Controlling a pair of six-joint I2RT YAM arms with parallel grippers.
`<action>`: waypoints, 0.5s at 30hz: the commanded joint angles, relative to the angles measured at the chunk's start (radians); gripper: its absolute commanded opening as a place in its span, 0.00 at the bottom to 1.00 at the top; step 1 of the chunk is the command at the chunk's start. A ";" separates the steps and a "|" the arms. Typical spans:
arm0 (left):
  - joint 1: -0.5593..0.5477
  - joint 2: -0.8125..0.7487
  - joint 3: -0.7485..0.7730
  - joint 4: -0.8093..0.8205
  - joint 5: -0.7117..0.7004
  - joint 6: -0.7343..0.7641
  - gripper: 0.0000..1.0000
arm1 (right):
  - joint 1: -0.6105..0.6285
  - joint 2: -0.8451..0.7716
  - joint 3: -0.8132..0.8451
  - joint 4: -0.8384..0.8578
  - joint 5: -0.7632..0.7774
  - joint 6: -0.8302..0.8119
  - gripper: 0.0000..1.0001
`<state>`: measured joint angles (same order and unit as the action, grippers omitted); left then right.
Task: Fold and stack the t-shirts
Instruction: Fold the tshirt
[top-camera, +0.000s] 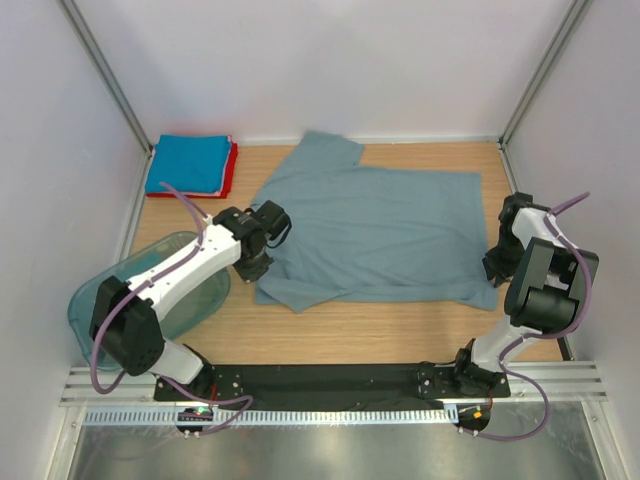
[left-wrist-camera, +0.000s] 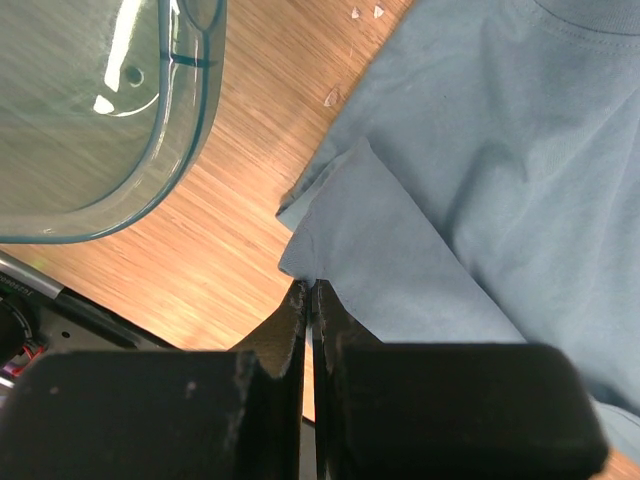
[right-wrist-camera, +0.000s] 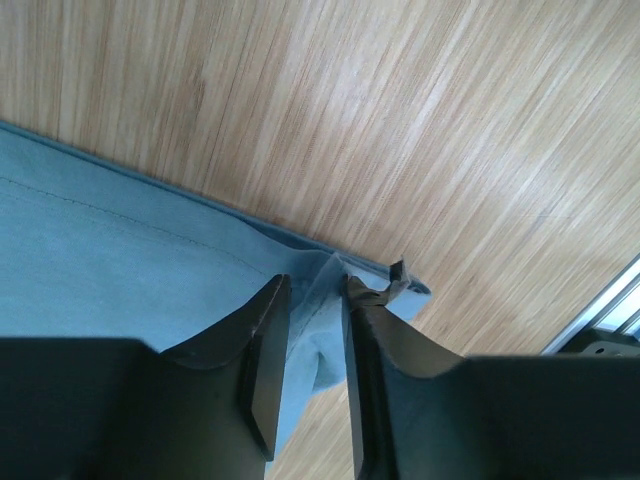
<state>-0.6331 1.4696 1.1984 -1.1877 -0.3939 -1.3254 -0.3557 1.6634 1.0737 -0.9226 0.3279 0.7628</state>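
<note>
Item: grey-blue t-shirt (top-camera: 385, 235), one piece, is lying spread flat across the middle of the table (top-camera: 380, 325).
Long axis: is running left to right, with the collar and sleeves toward the left arm and the hem toward the right arm.
Left gripper (left-wrist-camera: 309, 288): jaws are pressing together, with the tips touching the near sleeve corner. Whether cloth is caught between them cannot be told.
Right gripper (right-wrist-camera: 318, 285): jaws are standing part open astride the near hem corner, with a puckered ridge of cloth rising between them.
Key relation: both grippers are sitting at the ends of the same near edge, one per end, so the shirt's body is lying away from both, toward the back wall.
Nearer arm: neither, since each is already at its own corner.
Likely next move: probably lifting the near edge and carrying it back over the long axis, once the right pinch is made.
Finished stack: the bright blue t-shirt (top-camera: 188, 163) is resting folded on the red t-shirt (top-camera: 232, 170) at the back left, well apart from the grippers.
Also present: a teal tub (top-camera: 200, 295) is sitting beside the left arm.
</note>
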 joint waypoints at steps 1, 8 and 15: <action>-0.023 -0.037 0.027 -0.024 -0.068 -0.026 0.00 | -0.003 0.006 0.011 0.014 0.017 0.006 0.33; -0.045 -0.054 0.001 -0.013 -0.066 -0.046 0.00 | -0.005 -0.010 -0.014 0.008 0.011 0.015 0.42; -0.051 -0.054 0.003 -0.010 -0.069 -0.046 0.00 | -0.008 -0.011 -0.014 0.010 0.010 0.007 0.34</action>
<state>-0.6765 1.4479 1.1980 -1.1900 -0.4110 -1.3426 -0.3557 1.6634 1.0592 -0.9134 0.3244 0.7643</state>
